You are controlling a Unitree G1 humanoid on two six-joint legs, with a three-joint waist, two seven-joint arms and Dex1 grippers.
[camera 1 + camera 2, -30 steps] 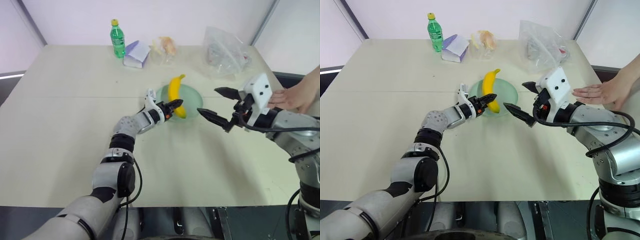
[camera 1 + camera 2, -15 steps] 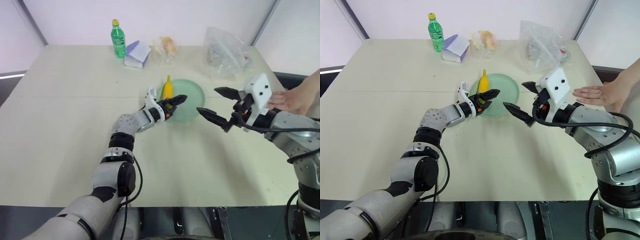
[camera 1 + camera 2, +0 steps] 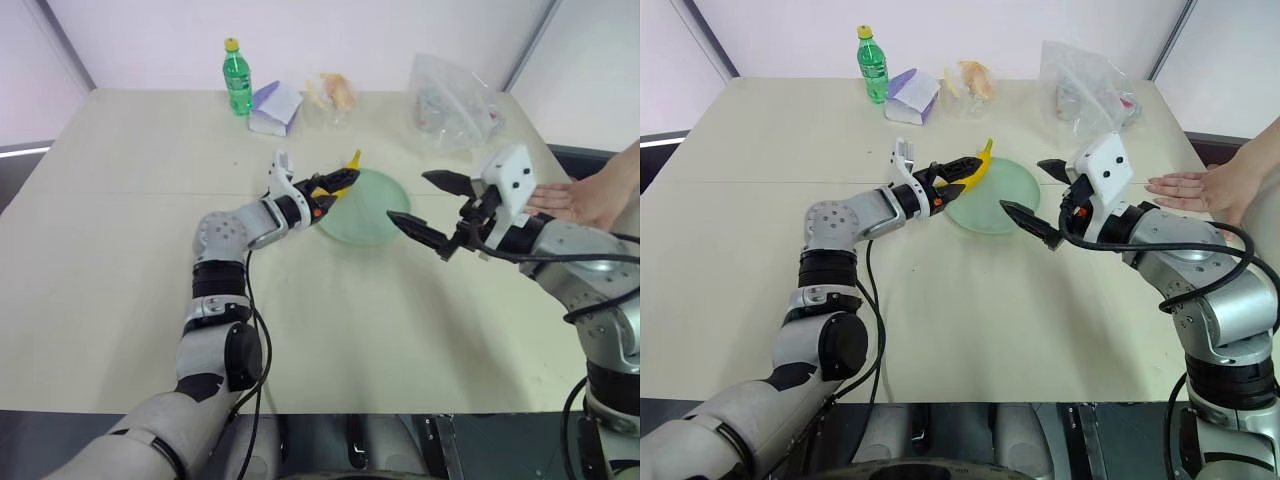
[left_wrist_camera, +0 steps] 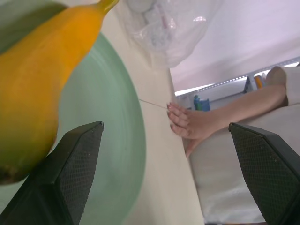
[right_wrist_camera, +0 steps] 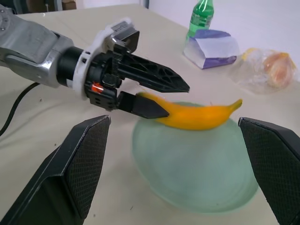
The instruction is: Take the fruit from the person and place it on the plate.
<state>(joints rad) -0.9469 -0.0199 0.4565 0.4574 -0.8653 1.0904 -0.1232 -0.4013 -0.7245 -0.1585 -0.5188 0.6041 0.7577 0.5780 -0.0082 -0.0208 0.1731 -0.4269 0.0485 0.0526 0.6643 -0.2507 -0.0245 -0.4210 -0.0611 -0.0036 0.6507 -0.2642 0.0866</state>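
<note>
Two grippers, both with jaws spread: the left gripper (image 5: 157, 96) hovers at the plate (image 5: 197, 173) rim, the banana (image 5: 197, 117) lying just past its fingertips on the plate. The right gripper (image 3: 420, 205) holds nothing. No readable labels on the green bottle (image 3: 236, 77).

Lab test cell: bare pale bench (image 3: 120, 250) boxed in by plain white partition panels (image 3: 330, 35), metal-framed.
</note>
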